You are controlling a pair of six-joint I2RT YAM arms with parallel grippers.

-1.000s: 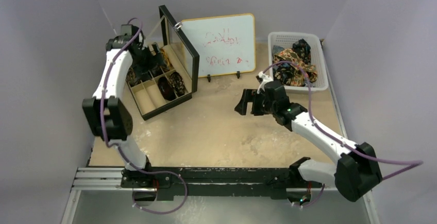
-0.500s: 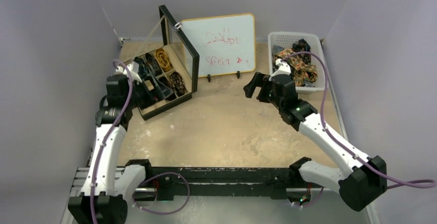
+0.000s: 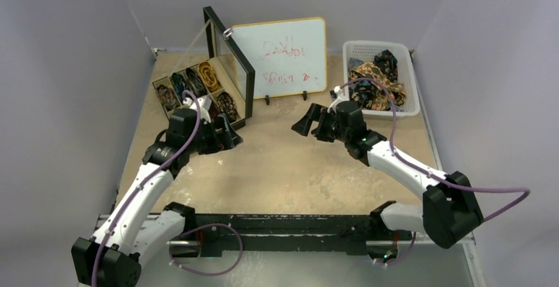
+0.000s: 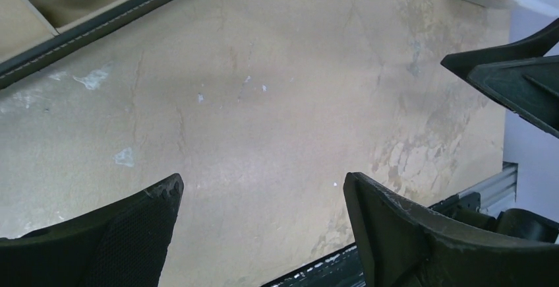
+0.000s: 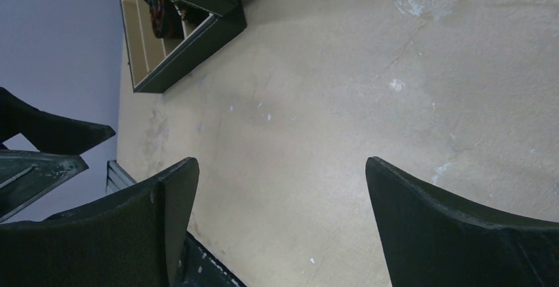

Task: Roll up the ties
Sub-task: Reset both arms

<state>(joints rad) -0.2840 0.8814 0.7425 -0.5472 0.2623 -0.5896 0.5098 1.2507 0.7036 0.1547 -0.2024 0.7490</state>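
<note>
**Desk:** What stood at the left?

**Photographer:** Rolled ties (image 3: 194, 81) sat in compartments of the black box (image 4: 105, 23) at the far left. The left gripper (image 4: 262, 181) hovered just beside its near right corner, fingers spread, holding nothing.

**Desk:** And further right?

**Photographer:** Nearer than the whiteboard (image 3: 283, 56), the right gripper (image 5: 282, 163) hung over the middle of the table (image 3: 283, 168), fingers likewise released and empty. Loose ties (image 3: 376, 82) lay heaped in the white basket (image 3: 414, 82) at the far right.

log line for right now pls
left gripper open, empty | right gripper open, empty | rolled ties in box | loose ties in basket
</note>
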